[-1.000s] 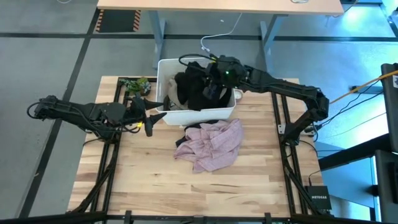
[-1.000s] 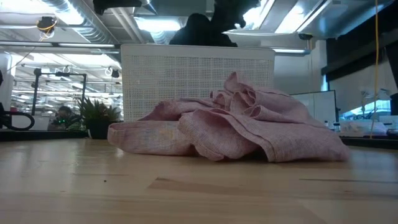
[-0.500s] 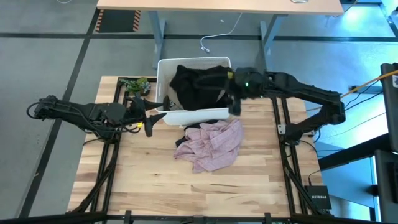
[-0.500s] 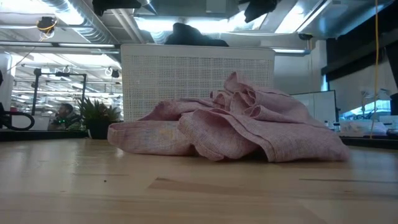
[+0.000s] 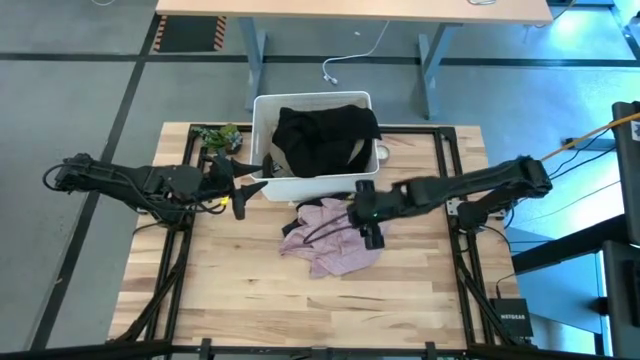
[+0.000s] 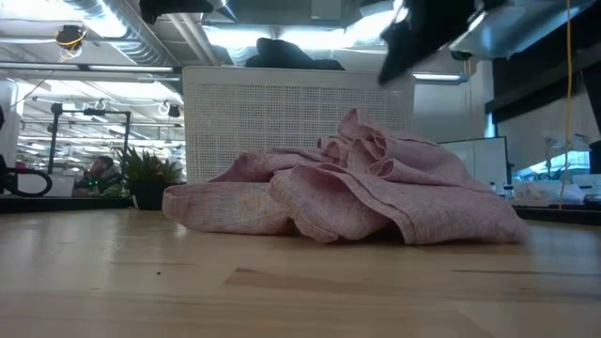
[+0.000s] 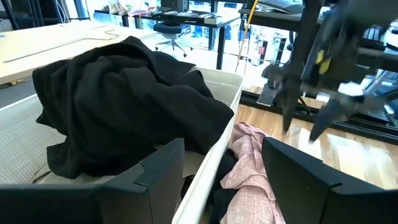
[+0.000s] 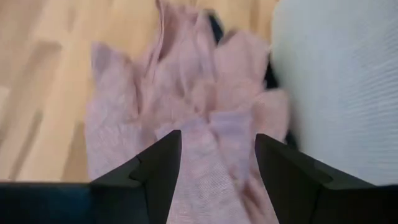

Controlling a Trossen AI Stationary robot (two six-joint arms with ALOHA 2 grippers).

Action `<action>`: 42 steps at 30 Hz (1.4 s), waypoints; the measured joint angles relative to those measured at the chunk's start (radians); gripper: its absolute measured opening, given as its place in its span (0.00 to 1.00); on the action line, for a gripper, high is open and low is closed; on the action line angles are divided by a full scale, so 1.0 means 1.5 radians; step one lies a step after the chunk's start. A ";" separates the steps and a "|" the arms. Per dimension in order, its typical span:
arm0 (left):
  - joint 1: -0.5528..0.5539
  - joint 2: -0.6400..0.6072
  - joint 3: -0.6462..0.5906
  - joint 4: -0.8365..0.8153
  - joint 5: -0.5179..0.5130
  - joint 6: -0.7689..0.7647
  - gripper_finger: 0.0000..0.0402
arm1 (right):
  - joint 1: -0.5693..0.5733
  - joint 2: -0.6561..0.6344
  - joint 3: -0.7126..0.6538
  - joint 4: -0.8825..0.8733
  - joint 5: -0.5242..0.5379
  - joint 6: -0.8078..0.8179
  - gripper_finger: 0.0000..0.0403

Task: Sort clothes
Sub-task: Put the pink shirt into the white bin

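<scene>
The landmark is the white bin (image 5: 316, 183), standing at the far middle of the wooden surface (image 5: 240, 300). Left of the bin, the left pincer (image 5: 247, 187) waits just beside the bin's near left corner; its fingers stand apart and hold nothing, and its wrist view looks along the bin's rim, which suggests it is parked clear of the working arm and is not steadying anything. A small potted plant (image 5: 218, 137) sits at the bin's far left corner, apart from the work. Inside the bin, a black garment (image 5: 325, 137) lies heaped on top and rises above the rim; a pale strip of another cloth (image 5: 281, 160) shows beneath it at the bin's left side, colour uncertain. It appears the bin is the collecting place for sorted items. In front of the bin, touching its near wall, a pale pink garment (image 5: 335, 235) lies crumpled on the surface, with a dark cloth (image 5: 296, 224) partly under its left edge. The right pincer (image 5: 368, 227) is over the right part of the pink garment, fingers half open and empty, pointed down at the cloth. Judged from this, the pink garment is the next item to be gripped; it is not yet grasped.
</scene>
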 joint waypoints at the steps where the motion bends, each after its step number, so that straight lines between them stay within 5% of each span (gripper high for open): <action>1: 0.000 0.000 0.000 0.000 0.000 0.000 0.52 | 0.002 0.009 -0.019 0.011 0.009 0.002 0.55; 16: 0.000 0.000 0.000 -0.001 0.000 -0.005 0.52 | -0.013 0.187 -0.042 0.049 0.048 -0.020 0.86; 23: 0.000 0.000 0.000 0.000 0.000 -0.005 0.52 | -0.010 0.284 -0.039 0.125 0.034 -0.056 0.87; 29: 0.000 0.000 0.000 0.002 0.000 -0.003 0.52 | -0.010 0.308 -0.038 0.124 0.019 -0.044 0.70; 39: 0.000 0.000 0.000 0.004 0.000 -0.003 0.52 | -0.007 0.309 -0.038 0.109 0.016 -0.037 0.12; 42: 0.000 0.000 0.000 0.003 0.000 -0.003 0.52 | 0.001 0.299 -0.039 0.094 0.020 -0.053 0.08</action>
